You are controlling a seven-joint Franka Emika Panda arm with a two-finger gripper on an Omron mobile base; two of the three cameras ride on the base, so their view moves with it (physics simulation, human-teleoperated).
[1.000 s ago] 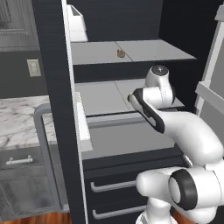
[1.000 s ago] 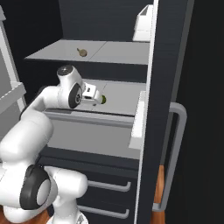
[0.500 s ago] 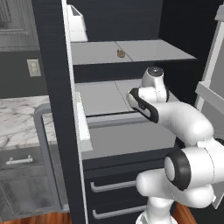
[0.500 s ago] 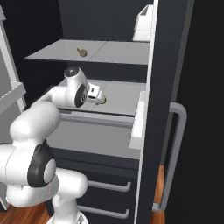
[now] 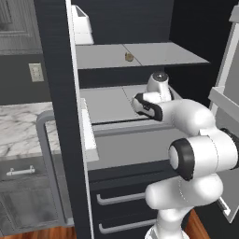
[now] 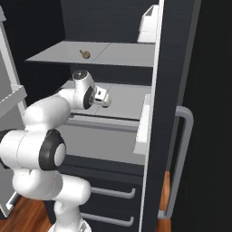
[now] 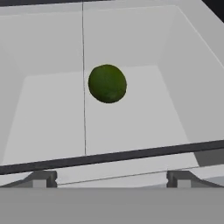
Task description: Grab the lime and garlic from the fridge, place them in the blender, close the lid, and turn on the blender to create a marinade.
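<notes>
Round matte lime [image 7: 107, 83], smooth shelf [image 7: 131, 127]

It was a home kitchen, rendered rather than real. A tall black fridge [image 5: 56, 93] stood open, showing pale grey shelves [image 5: 140, 53] and black drawers with silver handles [image 5: 119, 198]. Beside it ran a marble-topped bench [image 5: 18, 128] over grey cabinets [image 5: 21, 186], a wall outlet [image 5: 36, 72] above, and a wooden floor [image 6: 22, 215] below.

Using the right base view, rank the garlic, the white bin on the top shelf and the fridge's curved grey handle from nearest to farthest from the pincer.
1. Garlic, on the shelf just above the pincer.
2. White bin, higher up, to the right.
3. Fridge handle, on the open door, low on the right.
</notes>
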